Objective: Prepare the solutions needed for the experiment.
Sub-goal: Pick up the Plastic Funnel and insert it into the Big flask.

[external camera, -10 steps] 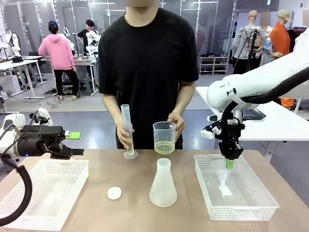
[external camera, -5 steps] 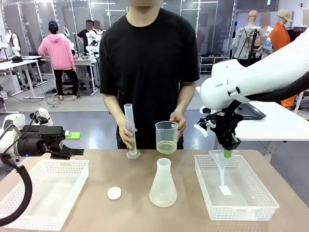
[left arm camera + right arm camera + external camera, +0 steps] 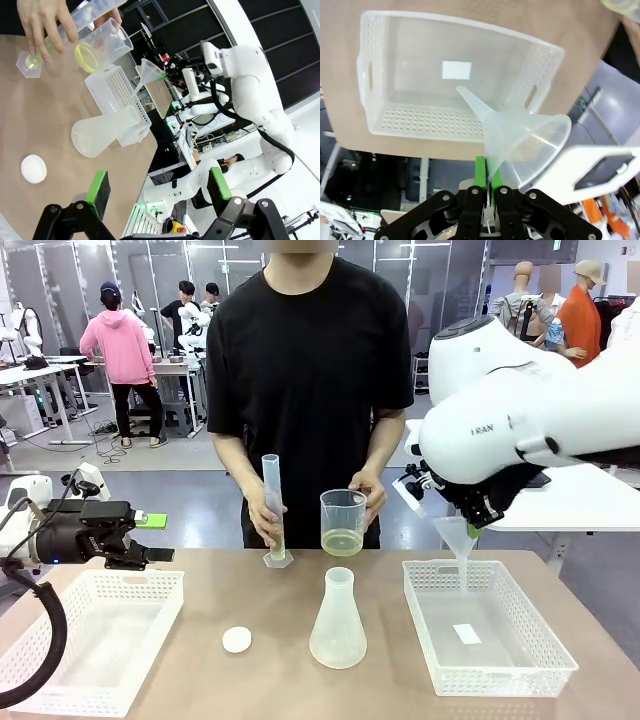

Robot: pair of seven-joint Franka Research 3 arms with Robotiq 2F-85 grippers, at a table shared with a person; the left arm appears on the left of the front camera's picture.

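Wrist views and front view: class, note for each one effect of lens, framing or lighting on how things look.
Left wrist view: rolled, so the table slopes; the open left gripper looms at the bottom edge. Right wrist view: the funnel, pinched in the shut right gripper, looks oversized against the basket below. Front view: even light, faint shadows; the frosted conical flask shows no glare.

1. Two white baskets are counted.
2. One conical flask is counted.
3. One beaker and one measuring cylinder are counted.
4. One funnel is counted.
5. One white disc is counted.
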